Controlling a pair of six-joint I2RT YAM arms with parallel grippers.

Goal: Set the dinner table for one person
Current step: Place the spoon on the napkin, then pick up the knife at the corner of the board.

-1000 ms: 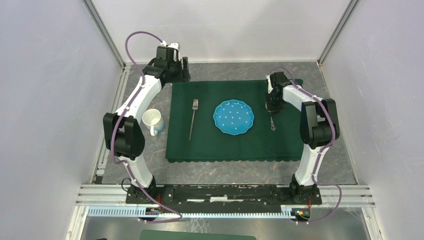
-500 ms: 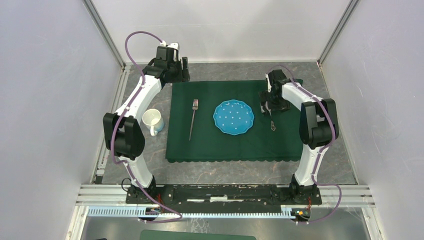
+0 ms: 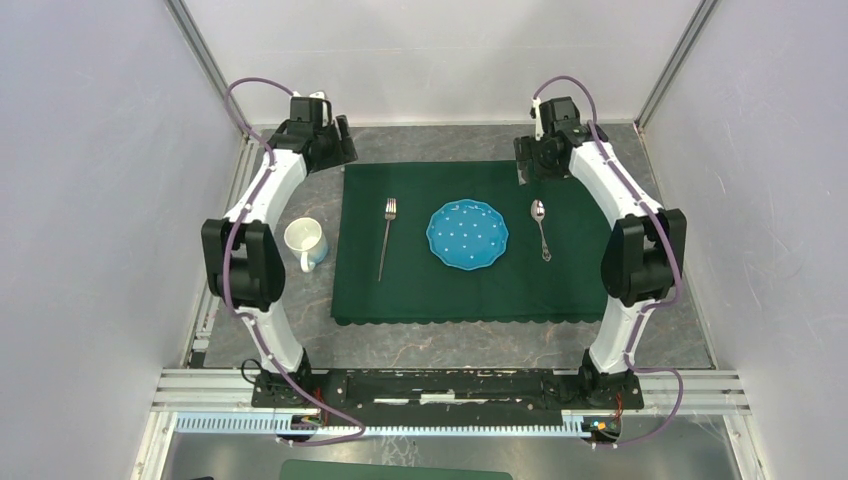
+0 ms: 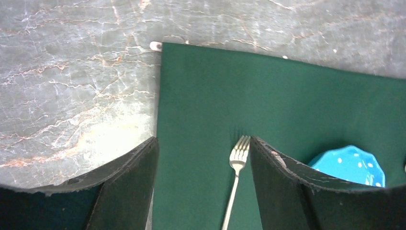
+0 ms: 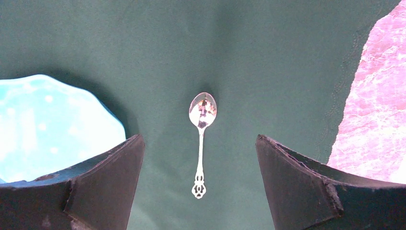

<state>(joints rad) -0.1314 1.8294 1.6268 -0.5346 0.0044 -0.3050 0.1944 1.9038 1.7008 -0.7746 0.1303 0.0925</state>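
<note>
On the dark-grey stone dinner table lies a dark green cloth. A blue dotted plate sits at its middle, with a fork to the left and a spoon to the right. My right gripper hovers open over the cloth's far right corner. In its wrist view the spoon lies free on the cloth below the open right gripper. My left gripper is open above the far left corner, and the fork shows between its fingers, untouched.
A white mug stands on the bare stone left of the cloth, beside the left arm's elbow. White walls and metal rails close in the table on three sides. The plate's rim shows at the right of the left wrist view.
The right gripper opened, left the spoon on the cloth and drew back up toward the far edge. The left gripper shifted a little to the left and back.
</note>
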